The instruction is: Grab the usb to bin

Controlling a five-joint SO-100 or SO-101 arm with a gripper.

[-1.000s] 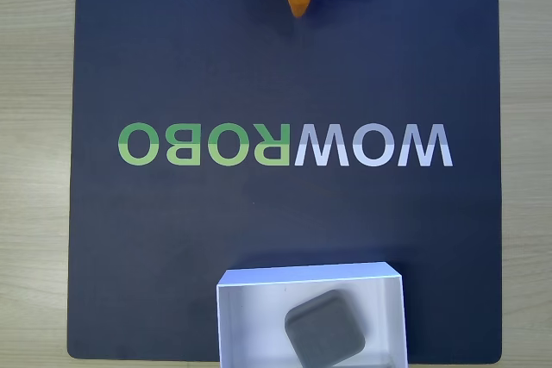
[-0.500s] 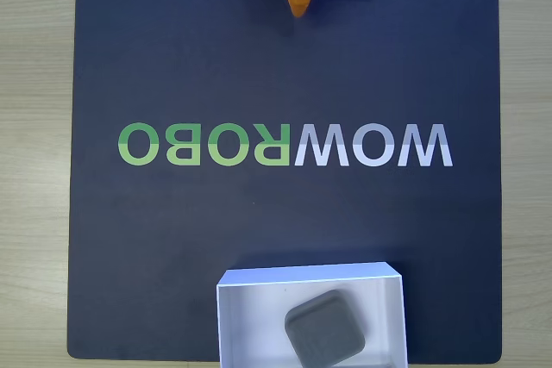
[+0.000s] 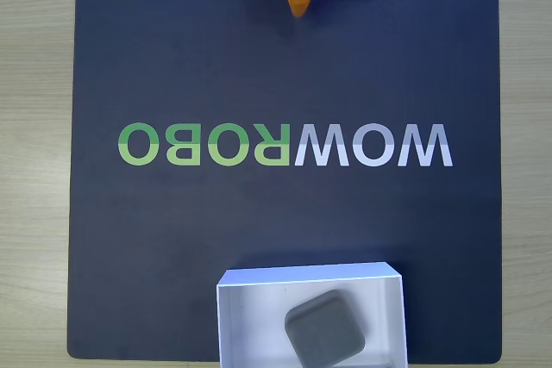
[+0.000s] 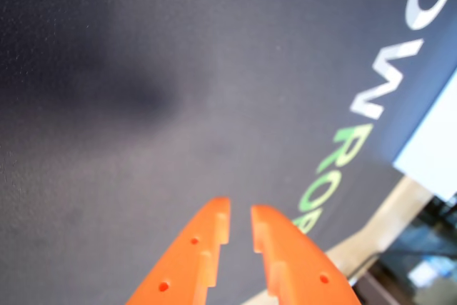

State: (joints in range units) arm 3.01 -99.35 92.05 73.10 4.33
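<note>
The usb (image 3: pixel 325 329), a matte grey rounded-square block, lies inside the white bin (image 3: pixel 306 278) at the bottom edge of the fixed view, turned slightly askew and toward the bin's right half. My orange gripper (image 3: pixel 298 8) hangs at the top edge of that view, far from the bin, its tips pointing down the mat. In the wrist view the gripper (image 4: pixel 238 209) has its two fingers nearly together with only a thin slit between them and nothing held. A white patch at that view's right edge looks like the bin's wall (image 4: pixel 430 144).
A dark mat (image 3: pixel 172 239) with the upside-down WOWROBO lettering (image 3: pixel 285 145) covers a light wooden table (image 3: pixel 34 170). The lettering runs across the mat between the gripper and the bin. The bin's lower part runs out of the fixed view.
</note>
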